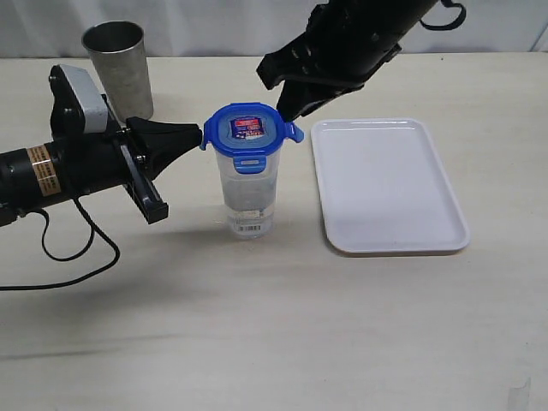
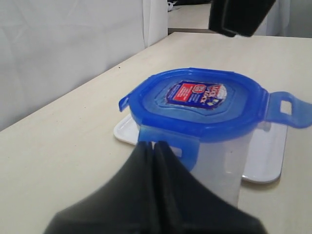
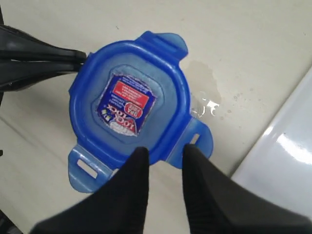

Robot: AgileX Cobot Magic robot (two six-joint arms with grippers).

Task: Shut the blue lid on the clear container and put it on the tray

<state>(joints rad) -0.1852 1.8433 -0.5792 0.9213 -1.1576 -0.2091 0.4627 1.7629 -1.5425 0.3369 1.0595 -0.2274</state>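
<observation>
Wide pale table beneath everything. On its right part, flat white tray, just beside the container yet not touching it. Left arm lying in low from the left, left gripper with fingers pressed together into a single point, clamping nothing, tip touching the lid's left edge. Right arm slanting down from the upper right, right gripper with fingers parted by a narrow gap, holding nothing, poised close over the lid's rim on the tray side, contact there impossible to tell. Grey metal cup upright at the back left, behind the left arm, well apart from the container. Clear container upright on the table, between left gripper and tray, not on the tray. Blue lid seated on top of the container, sticker face up, flap toward the tray sticking out sideways. Red-and-blue sticker at the lid's centre. Small white barcode label near the container's base
</observation>
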